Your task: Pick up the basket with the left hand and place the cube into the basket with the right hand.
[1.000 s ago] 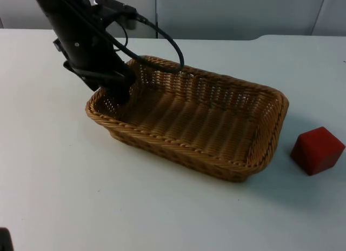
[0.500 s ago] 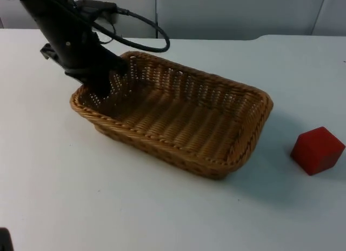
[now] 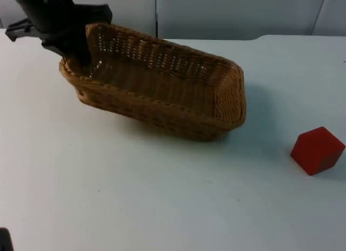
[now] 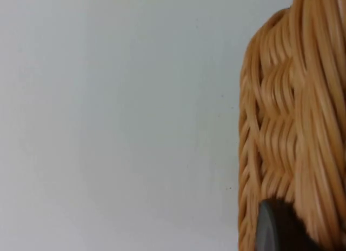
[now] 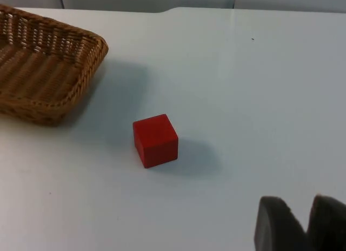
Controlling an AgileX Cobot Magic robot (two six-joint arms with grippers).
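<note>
The brown wicker basket (image 3: 162, 83) hangs tilted above the table, its left end higher than its right. My left gripper (image 3: 78, 59) is shut on the rim of that left end. In the left wrist view the basket's woven wall (image 4: 292, 126) stands close beside a black fingertip (image 4: 281, 229). The red cube (image 3: 317, 150) sits on the table right of the basket, apart from it. In the right wrist view the cube (image 5: 155, 140) lies ahead of my right gripper (image 5: 309, 224), which waits part open and holds nothing, with the basket's end (image 5: 38, 61) further off.
The white table (image 3: 162, 197) stretches bare in front of the basket and around the cube. The grey partition wall (image 3: 227, 13) closes off the far edge.
The left arm has drawn the basket up and toward the far left, tilting it so its left end rises. The cube has stayed put.
</note>
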